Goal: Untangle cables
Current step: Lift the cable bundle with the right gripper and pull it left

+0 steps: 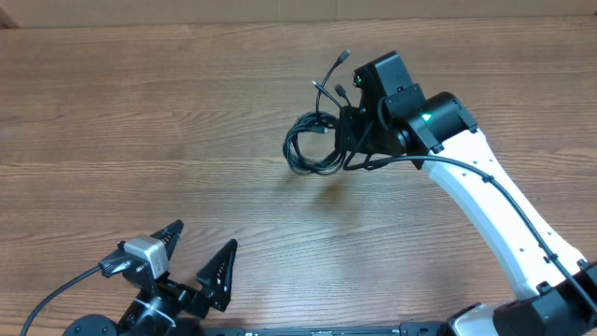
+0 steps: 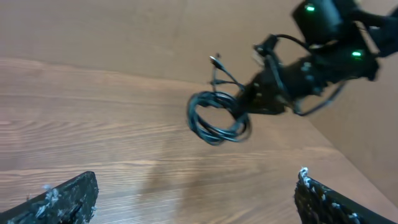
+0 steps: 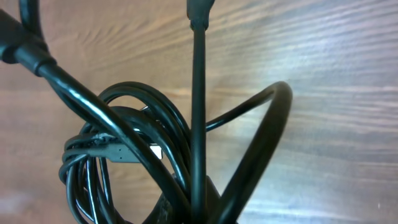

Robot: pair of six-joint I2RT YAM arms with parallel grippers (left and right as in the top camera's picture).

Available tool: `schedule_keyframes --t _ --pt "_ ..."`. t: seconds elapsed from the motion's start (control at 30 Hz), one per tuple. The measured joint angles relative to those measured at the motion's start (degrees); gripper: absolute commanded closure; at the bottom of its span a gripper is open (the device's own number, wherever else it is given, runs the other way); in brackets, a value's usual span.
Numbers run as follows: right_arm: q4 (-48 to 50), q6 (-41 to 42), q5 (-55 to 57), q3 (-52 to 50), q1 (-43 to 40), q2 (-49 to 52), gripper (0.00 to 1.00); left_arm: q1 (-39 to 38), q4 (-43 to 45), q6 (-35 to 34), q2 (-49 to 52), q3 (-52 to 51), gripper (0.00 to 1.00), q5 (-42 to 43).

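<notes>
A wood-grain desk [image 1: 140, 112] with pale brown streaks. Toward one o'clock, thin glossy black cables [image 3: 198, 106] form a loose round coil of several loops, with small plug tips sticking up. The right pincer [image 1: 347, 140], black on a white arm, is clamped on the coil's edge. At seven o'clock, the left pincer [image 1: 201, 247] has its ridged black fingers spread wide, holding nothing.

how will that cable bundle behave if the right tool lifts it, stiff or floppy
Probably floppy: the cables form loose loops at the right tool, so they would likely sag and swing. Likely light, being thin cords. The loops overlap, so they may drag each other along rather than separate.
</notes>
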Motion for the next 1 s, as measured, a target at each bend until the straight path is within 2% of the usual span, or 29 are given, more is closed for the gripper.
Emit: schedule_keyframes --t 0.27,0.57,0.87,1.0 --pt "-3.02 -3.3 -10.51 0.11 3.37 -2.29 0.96 0.0 1.25 0.0 0.0 -3.56 0.01 -2.03" --pt "-4.15 -4.26 -14.32 0.24 11.78 -8.63 0.96 0.0 1.29 0.0 0.0 -6.29 0.0 -1.95" --pt "-6.78 -4.57 -11.06 0.26 13.97 -8.68 0.96 0.0 6.49 -1.79 0.0 -6.43 0.01 0.24" --pt "-6.95 -5.2 -6.16 0.26 13.97 -8.68 0.96 0.0 8.37 -7.76 0.0 -6.45 0.11 1.31"
